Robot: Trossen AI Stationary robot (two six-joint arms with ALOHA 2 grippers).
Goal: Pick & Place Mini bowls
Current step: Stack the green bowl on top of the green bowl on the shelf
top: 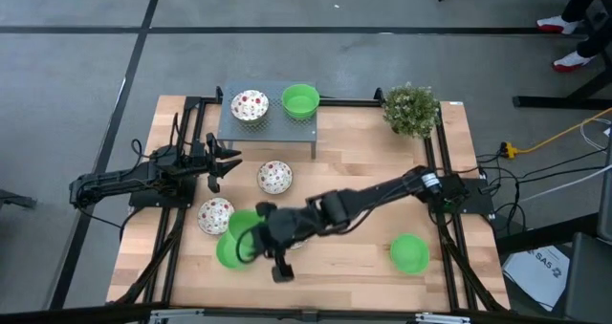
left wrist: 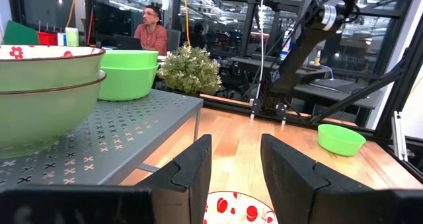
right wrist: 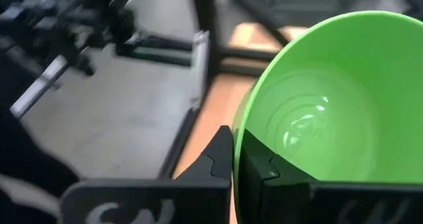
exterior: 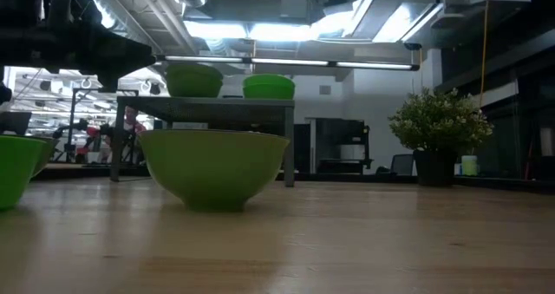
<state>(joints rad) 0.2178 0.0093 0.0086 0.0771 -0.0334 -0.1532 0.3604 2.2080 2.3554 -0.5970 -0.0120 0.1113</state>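
Mini bowls are mid-transfer: the right tool (right wrist: 232, 159) is clenched on the rim of a plain green bowl (right wrist: 317, 112), one finger inside the wall and one outside, near the front-left part of the worktop (top: 354, 267). In the high view that bowl (top: 239, 240) sits under the right arm, overlapping another green bowl just in front of the speckled bowl (top: 216, 214). It is lifted, not resting.

The left tool (left wrist: 232, 174) waits released beside the grey shelf (top: 273, 128), its fingers to the left of a second speckled bowl (top: 274, 177). The shelf carries two stacked speckled bowls (top: 250, 105) and two stacked green bowls (top: 300, 100); a further green bowl (top: 409, 252) lies well to the right.

Judging by this, the carry step is in hand. The next move probably calls for keeping the pinched rim level and clearing the neighbouring bowls.
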